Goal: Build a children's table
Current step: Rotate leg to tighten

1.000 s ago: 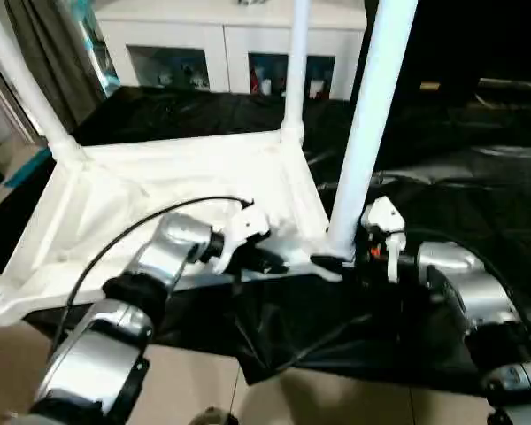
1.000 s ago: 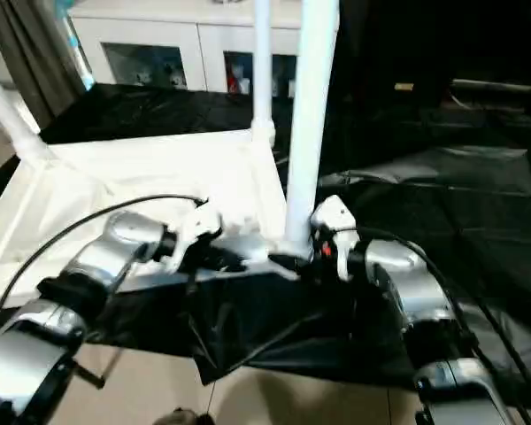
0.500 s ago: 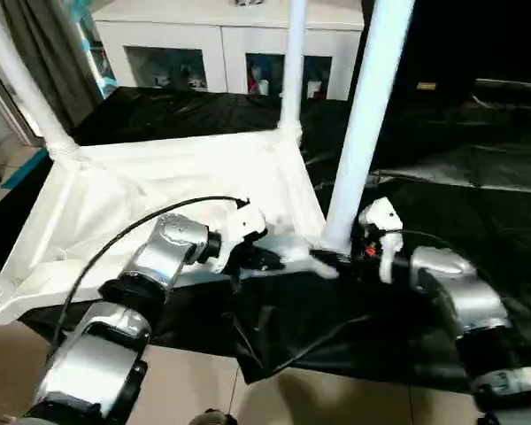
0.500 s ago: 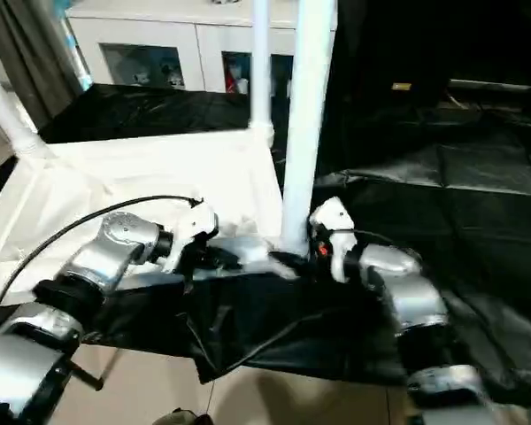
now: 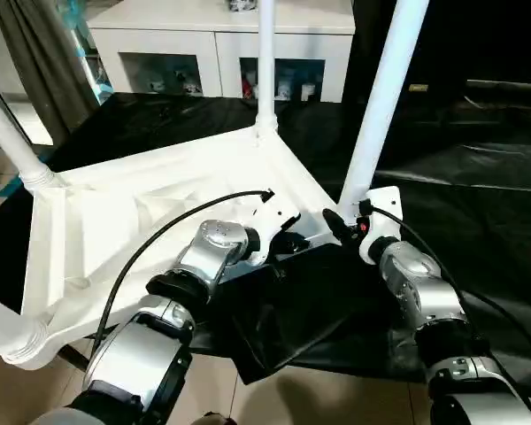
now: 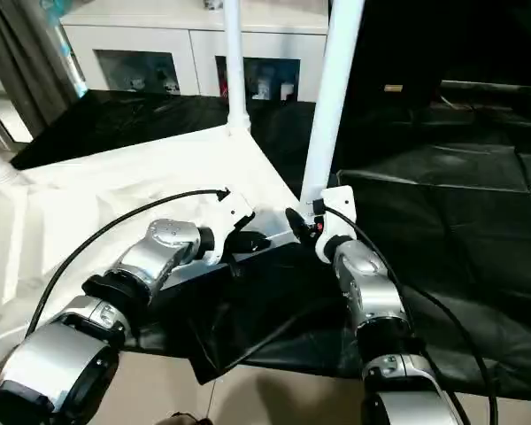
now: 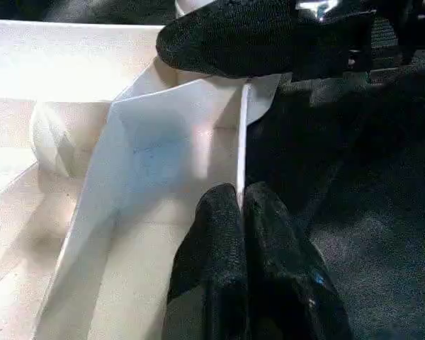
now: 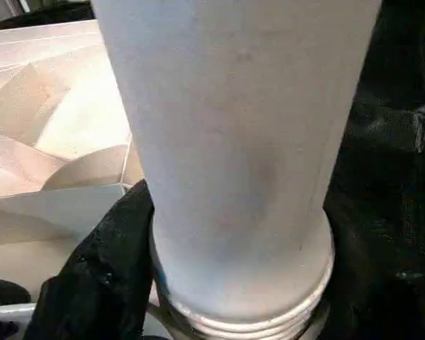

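The white children's table (image 5: 142,221) lies upside down on a black sheet, ribbed underside up. Its legs stand up from the corner sockets: a far one (image 5: 265,71), a left one (image 5: 13,142), a near-left one (image 5: 0,323), and a near-right leg (image 5: 385,97). My left gripper (image 5: 290,241) is shut on the thin rim of the top beside the near-right corner; its fingers (image 7: 212,241) pinch that edge. My right gripper (image 5: 343,223) holds the base of the near-right leg (image 8: 234,142), one black finger (image 8: 99,283) against the socket.
A black sheet (image 5: 460,177) covers the floor under and to the right of the table. A white glass-door cabinet (image 5: 230,44) stands behind, a dark curtain (image 5: 44,53) at the back left. Tiled floor (image 5: 336,398) shows nearest me.
The table has swung round with both grippers still on its near-right corner, which now sits farther from me. My right forearm has drawn in beneath it. The view has hardly shifted.
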